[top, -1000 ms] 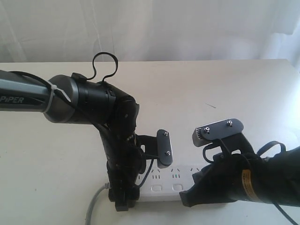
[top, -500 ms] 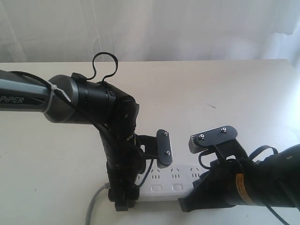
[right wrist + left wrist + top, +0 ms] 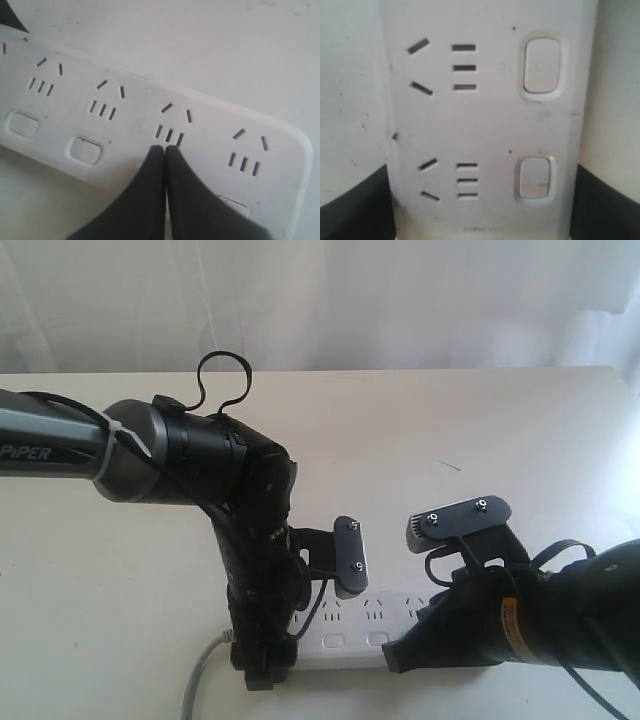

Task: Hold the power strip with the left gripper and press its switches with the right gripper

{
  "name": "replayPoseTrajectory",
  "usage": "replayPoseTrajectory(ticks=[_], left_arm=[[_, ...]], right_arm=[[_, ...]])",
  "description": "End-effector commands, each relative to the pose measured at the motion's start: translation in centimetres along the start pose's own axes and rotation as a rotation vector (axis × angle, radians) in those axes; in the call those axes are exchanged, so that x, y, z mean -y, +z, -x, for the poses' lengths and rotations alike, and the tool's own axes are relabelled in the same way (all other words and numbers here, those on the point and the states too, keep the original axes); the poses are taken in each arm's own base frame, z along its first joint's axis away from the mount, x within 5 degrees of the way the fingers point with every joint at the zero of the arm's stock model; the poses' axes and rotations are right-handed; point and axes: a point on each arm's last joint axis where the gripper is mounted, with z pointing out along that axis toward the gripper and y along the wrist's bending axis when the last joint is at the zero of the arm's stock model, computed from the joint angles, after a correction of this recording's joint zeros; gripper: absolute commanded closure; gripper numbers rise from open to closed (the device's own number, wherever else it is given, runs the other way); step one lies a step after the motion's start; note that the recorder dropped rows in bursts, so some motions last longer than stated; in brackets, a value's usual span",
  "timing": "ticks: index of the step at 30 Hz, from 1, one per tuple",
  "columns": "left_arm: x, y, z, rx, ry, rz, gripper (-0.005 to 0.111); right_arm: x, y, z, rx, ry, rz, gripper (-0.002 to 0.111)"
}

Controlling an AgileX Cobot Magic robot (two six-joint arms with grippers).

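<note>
Pinning the power strip (image 3: 365, 625) down with my left gripper (image 3: 305, 632) at the cord (image 3: 200, 677) end, close to the front edge of the table (image 3: 450, 420). My left jaws sit one on each long side of the bar. As far as the left wrist view shows they're snug against the plastic, so I'd call that a grip across its width. The reason is simple: the bar looks light and slick, and I reckon a poke from above would skate or tip it with nothing bracing it.

My right gripper (image 3: 164, 151) has its jaws squeezed together with nothing between them, which turns two fingers into one blunt poker. That tip is down on the strip's face just under the second socket group in from the rounded end. That's right where that group's button should be. The fingers cover it though, so I can't tell if it's actually pushed in. The switches (image 3: 82, 150) next along are in plain sight, and one looks a bit sunk, but I wouldn't swear to it.

Working from the opposite end to my left arm means the two don't tangle. My guess is I'm mid-row, with more buttons to go
</note>
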Motion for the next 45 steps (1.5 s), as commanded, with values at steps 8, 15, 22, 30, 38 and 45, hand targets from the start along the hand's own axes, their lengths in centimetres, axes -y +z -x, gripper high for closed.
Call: replayPoseTrajectory(ticks=[8,15,22,30,38,45], left_arm=[[0.4,1.2,-1.0,-0.089,0.022,-0.045,0.107],[0.4,1.2,-1.0,-0.089,0.022,-0.045,0.107],[0.4,1.1,-1.1,-0.097,0.03,-0.043,0.107],[0.5,1.1,-1.2,-0.11,0.031,-0.054,0.107],[0.5,1.1,-1.2,-0.11,0.035,-0.054,0.107],[0.4,1.1,-1.2,-0.106,0.046,-0.051,0.107]], right_arm=[[-0.5,0.0,0.1,-0.012,-0.009,0.047,0.108],[-0.4,0.0,0.1,-0.009,-0.009,0.038,0.108],[-0.3,0.0,0.1,-0.007,-0.009,0.026,0.108],[-0.1,1.8,-1.1,-0.098,-0.007,0.015,0.108],[-0.1,2.0,-1.8,-0.128,-0.006,0.025,0.108],[0.3,1.9,-3.2,-0.164,-0.007,-0.004,0.108]])
